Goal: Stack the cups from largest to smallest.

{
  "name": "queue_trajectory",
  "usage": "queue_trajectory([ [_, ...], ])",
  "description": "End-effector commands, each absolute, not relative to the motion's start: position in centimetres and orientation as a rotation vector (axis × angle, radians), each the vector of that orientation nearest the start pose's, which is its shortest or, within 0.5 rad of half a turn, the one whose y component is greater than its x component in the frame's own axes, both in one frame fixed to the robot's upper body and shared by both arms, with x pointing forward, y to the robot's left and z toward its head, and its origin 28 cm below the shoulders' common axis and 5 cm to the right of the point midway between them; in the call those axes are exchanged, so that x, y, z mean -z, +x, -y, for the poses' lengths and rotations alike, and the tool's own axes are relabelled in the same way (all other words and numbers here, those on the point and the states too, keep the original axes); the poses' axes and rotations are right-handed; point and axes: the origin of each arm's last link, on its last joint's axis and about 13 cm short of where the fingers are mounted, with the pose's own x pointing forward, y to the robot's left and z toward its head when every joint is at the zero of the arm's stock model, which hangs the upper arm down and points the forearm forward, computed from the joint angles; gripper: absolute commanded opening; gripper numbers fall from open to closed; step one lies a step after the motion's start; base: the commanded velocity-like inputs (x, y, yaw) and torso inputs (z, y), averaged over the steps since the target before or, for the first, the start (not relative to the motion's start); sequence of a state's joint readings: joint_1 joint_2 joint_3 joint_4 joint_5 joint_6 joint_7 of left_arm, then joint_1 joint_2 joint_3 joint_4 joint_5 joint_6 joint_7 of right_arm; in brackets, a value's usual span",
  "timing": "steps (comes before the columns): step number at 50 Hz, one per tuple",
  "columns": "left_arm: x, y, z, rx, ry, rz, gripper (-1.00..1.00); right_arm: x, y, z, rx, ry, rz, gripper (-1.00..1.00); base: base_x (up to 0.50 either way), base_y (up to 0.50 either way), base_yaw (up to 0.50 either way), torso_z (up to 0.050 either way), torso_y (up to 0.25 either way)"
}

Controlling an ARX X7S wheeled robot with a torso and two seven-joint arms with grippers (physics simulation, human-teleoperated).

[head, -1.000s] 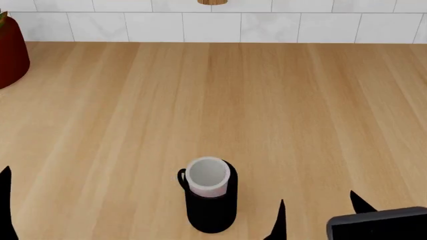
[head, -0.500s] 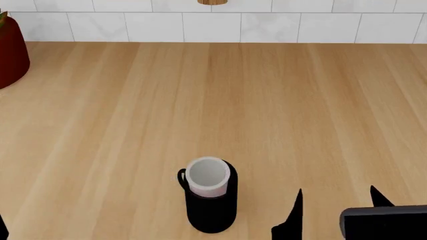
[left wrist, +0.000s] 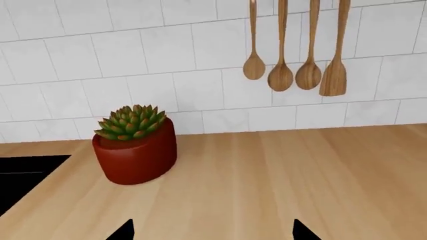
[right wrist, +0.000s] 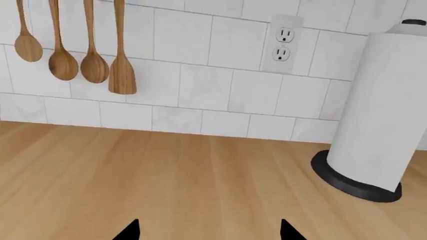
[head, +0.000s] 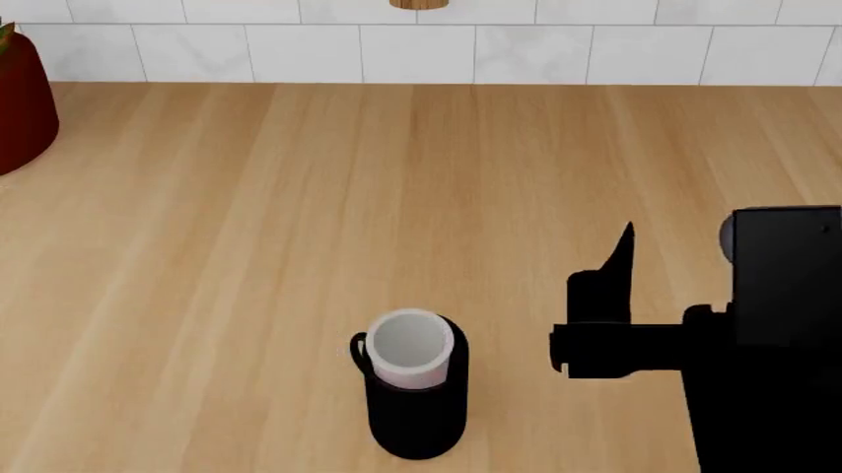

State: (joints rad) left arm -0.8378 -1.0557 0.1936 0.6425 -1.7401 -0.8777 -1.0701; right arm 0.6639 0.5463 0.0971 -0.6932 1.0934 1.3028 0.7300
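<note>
In the head view the matte black mug (head: 417, 419) stands upright near the counter's front, its small loop handle on the left. The pale pink tumbler (head: 410, 347), white inside, sits upright inside the mug with its rim sticking out above it. My right arm is raised to the right of the cups, apart from them, with one dark finger (head: 618, 258) showing. My right gripper (right wrist: 208, 231) is open and empty above bare counter. My left gripper (left wrist: 212, 231) is open and empty, and it is out of the head view. Neither wrist view shows the cups.
A red plant pot (left wrist: 135, 152) with a succulent stands at the back left, also in the head view (head: 20, 108). Wooden spoons (right wrist: 73, 45) hang on the tiled wall. A paper towel roll (right wrist: 380, 110) stands at the back right. A black recess (left wrist: 23, 175) lies left of the pot.
My right arm has risen from the bottom edge of the head view to well above the counter, right of the cups. The left fingertip has left the head view. The cups have not moved.
</note>
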Motion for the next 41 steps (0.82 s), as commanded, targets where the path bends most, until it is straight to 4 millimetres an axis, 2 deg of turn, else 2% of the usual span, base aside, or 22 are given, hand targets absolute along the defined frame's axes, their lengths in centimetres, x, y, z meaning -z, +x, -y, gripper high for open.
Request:
queue_trajectory([
  [1, -31.7, 19.3, -27.8, -0.02, 0.154, -0.036, 1.0, -27.0, 23.2, 14.7, 0.076, -0.212, 0.035, 1.0, 0.0, 0.0, 0.0, 0.0, 0.0],
  [7, -33.4, 19.9, -27.9, -0.012, 0.153, -0.028, 1.0, -29.2, 23.9, 15.1, 0.086, -0.213, 0.064, 1.0, 0.0, 0.0, 0.0, 0.0, 0.0],
  [14, -36.8, 20.2, -27.7, -0.013, 0.155, 0.037, 1.0, -32.1, 23.9, 15.2, 0.09, -0.206, 0.122, 1.0, 0.0, 0.0, 0.0, 0.0, 0.0],
  [31, -39.5, 20.7, -27.6, -0.018, 0.206, 0.063, 1.0, -35.8, 24.8, 15.3, 0.076, -0.214, 0.174, 1.0, 0.0, 0.0, 0.0, 0.0, 0.0],
  [35, -39.7, 20.8, -27.6, -0.014, 0.204, 0.068, 1.0, -37.2, 24.8, 15.2, 0.077, -0.211, 0.198, 1.0, 0.0, 0.0, 0.0, 0.0, 0.0],
  [41, -39.7, 20.5, -27.6, -0.01, 0.204, 0.069, 1.0, -38.1, 25.1, 15.3, 0.073, -0.205, 0.208, 1.0, 0.0, 0.0, 0.0, 0.0, 0.0],
])
